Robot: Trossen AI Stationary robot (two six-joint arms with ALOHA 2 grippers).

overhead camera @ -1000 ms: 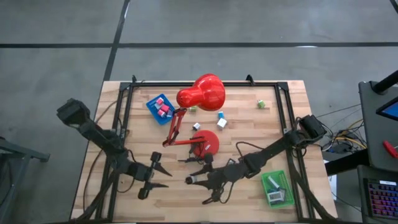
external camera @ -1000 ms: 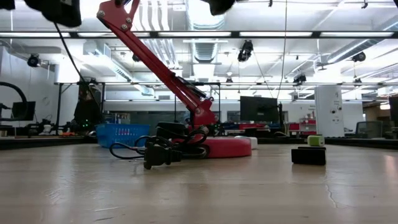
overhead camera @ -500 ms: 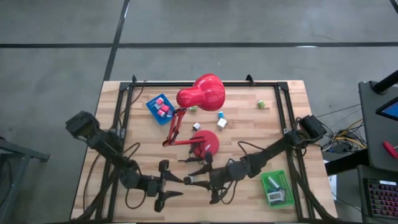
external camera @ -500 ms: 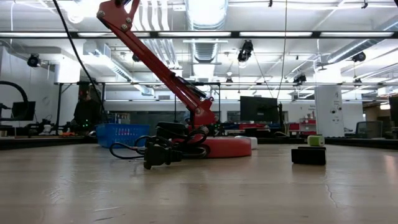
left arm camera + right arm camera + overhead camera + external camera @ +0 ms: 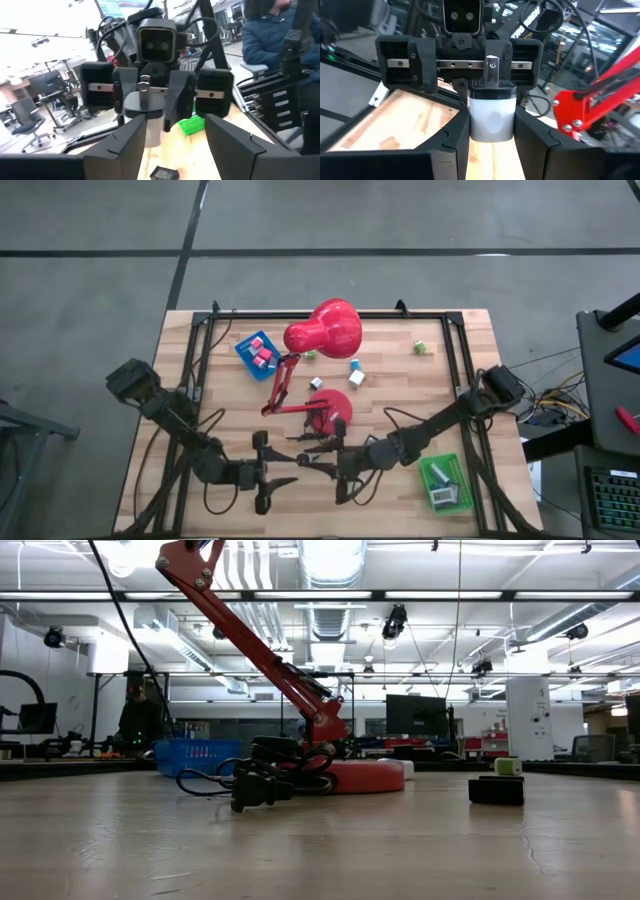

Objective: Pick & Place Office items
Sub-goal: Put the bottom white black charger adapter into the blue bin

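Note:
My right gripper [image 5: 308,464] hovers near the table's front edge, shut on a small white cylinder [image 5: 491,120] with a dark cap. Facing it from the left, my left gripper [image 5: 285,474] is open, and the cylinder [image 5: 148,114] stands just at its fingertips. More office items lie on the table. Pink blocks fill the blue tray [image 5: 245,358]. A green block [image 5: 421,347] and a teal and white block [image 5: 355,375] lie at the back. A dark flat box [image 5: 496,790] shows in the low view. My right gripper pinches the cylinder's white body [image 5: 491,131] between its two fingers, one on each side. The fingers come level from the table's right side. The cylinder stands upright, dark cap [image 5: 491,93] on top, lifted clear of the table. My left gripper: I cannot tell whether a finger touches the cylinder.
The red desk lamp's base [image 5: 328,410] sits just behind both grippers, its head [image 5: 325,328] farther back, its dark cord and plug [image 5: 258,786] beside the base. A green tray [image 5: 458,498] with items lies at the near right. A person sits beyond the table [image 5: 270,35].
My left gripper has moved toward the table's right, up to my right gripper, and has turned to face it; its fingers stay open. My right gripper has tipped slightly and keeps its hold on the cylinder.

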